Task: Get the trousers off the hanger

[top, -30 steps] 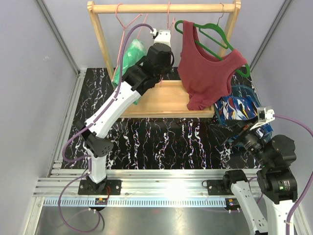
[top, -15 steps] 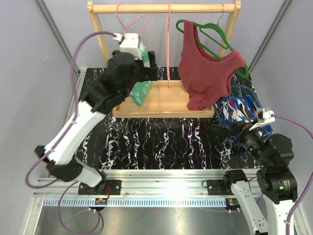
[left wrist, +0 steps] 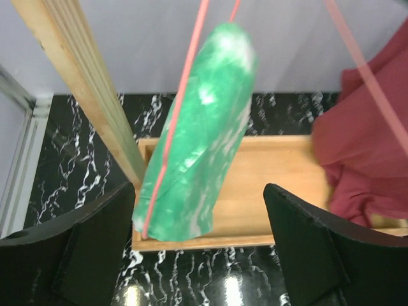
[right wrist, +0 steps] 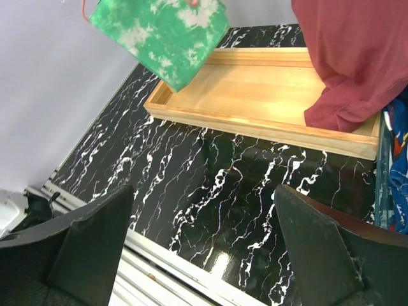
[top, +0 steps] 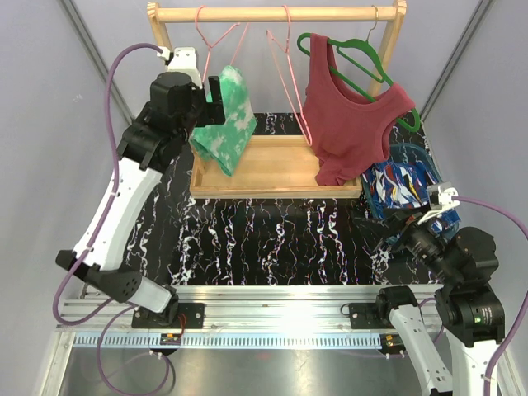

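Observation:
The green-and-white tie-dye trousers [top: 227, 120] hang on a pink hanger [top: 216, 37] at the left of the wooden rail [top: 330, 13]. In the left wrist view these trousers [left wrist: 201, 134] hang ahead of the jaws, with the pink wire along their left edge. My left gripper [top: 212, 95] is raised beside their upper left edge, open [left wrist: 199, 194], with nothing between its fingers. The blue printed trousers [top: 400, 186] lie in a blue-green basket at the right. My right gripper [top: 406, 227] is raised just in front of them, open [right wrist: 204, 190] and empty.
A second pink hanger [top: 290, 78] hangs bare and tilted mid-rail. A dark red tank top [top: 351, 124] hangs on a green hanger [top: 363, 54] at the right. The rack's wooden base tray [top: 272, 169] lies under them, and grey walls close in both sides.
My left arm has swung from mid-rail to the left end and its jaws have opened. The green trousers now hang spread out at its right. The bare pink hanger swings. The right arm barely moved.

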Robot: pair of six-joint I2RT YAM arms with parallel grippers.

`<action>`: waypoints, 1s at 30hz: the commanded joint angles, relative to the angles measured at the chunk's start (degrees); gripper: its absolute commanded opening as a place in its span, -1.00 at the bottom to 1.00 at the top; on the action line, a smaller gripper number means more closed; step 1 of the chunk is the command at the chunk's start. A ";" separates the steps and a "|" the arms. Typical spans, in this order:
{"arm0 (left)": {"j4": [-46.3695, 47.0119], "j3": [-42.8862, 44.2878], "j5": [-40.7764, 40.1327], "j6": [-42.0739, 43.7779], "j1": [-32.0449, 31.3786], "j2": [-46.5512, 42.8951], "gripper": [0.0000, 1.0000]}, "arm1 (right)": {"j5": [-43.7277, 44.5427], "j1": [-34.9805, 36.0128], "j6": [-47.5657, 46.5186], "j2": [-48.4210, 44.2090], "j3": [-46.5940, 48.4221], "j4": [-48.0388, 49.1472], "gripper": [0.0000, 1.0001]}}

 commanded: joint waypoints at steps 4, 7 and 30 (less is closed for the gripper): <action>-0.76 0.77 13.18 1.95 7.76 4.47 0.44 | -3.72 -0.17 -1.73 0.44 1.98 -0.20 0.99; -0.85 2.43 14.24 2.47 8.82 7.37 0.23 | -4.59 -0.17 -1.73 0.53 1.89 -0.11 0.99; -8.13 15.78 17.06 -3.49 9.44 8.78 -1.00 | -9.42 -0.17 -1.47 0.61 2.15 2.26 0.99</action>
